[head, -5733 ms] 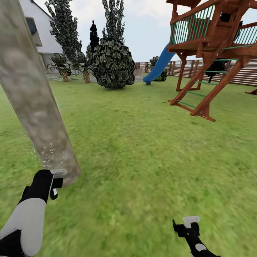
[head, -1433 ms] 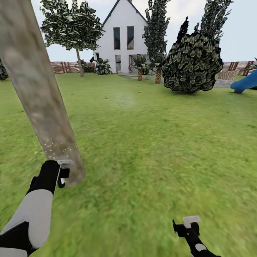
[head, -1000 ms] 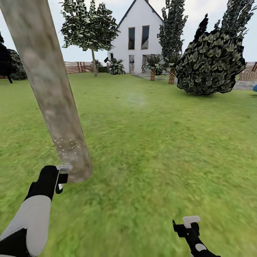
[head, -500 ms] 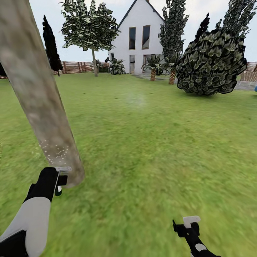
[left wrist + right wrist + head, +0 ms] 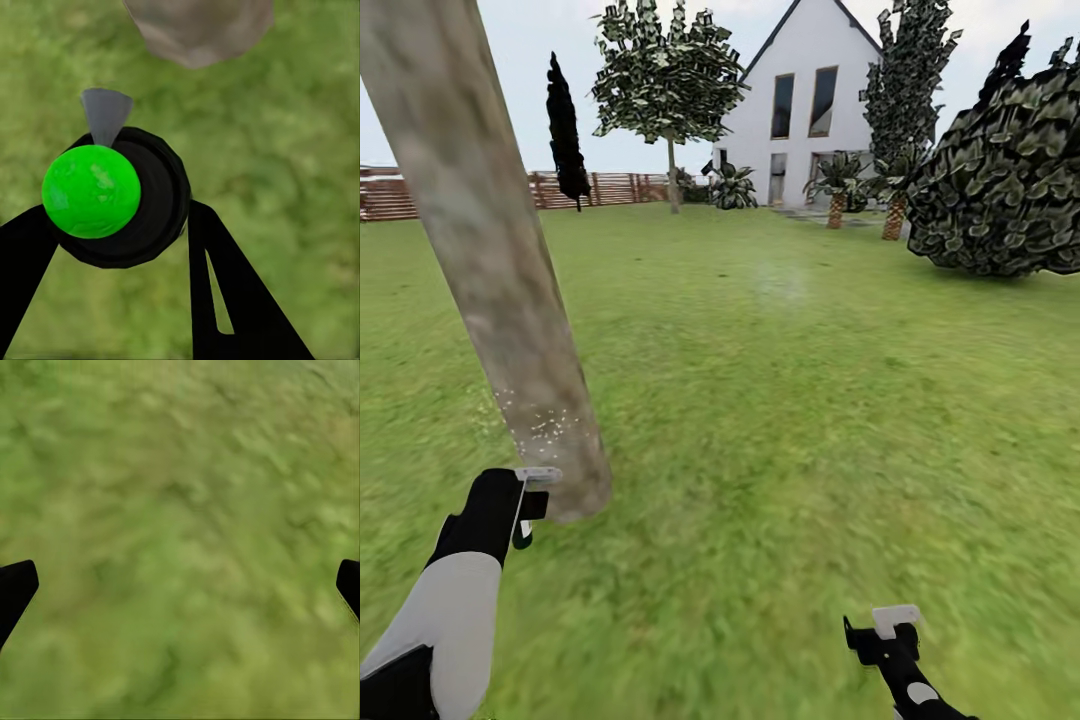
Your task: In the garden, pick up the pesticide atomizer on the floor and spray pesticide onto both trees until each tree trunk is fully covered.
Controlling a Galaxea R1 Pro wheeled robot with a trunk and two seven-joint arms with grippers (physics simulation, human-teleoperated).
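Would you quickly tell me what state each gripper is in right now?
Left gripper: shut on the atomizer, beside the tree trunk.
Right gripper: open, empty, over the lawn.

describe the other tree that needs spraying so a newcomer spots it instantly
Start at the white house far across the lawn. Just left of it stands a tree with one thin bare trunk and a blocky dark-green crown. Unlike the narrow black cypress further left, or the short palms by the house, its crown sits high.

A home garden: green lawn (image 5: 790,400), white gabled house (image 5: 800,110) far off, brown slat fence (image 5: 600,187), and scattered trees (image 5: 670,90).
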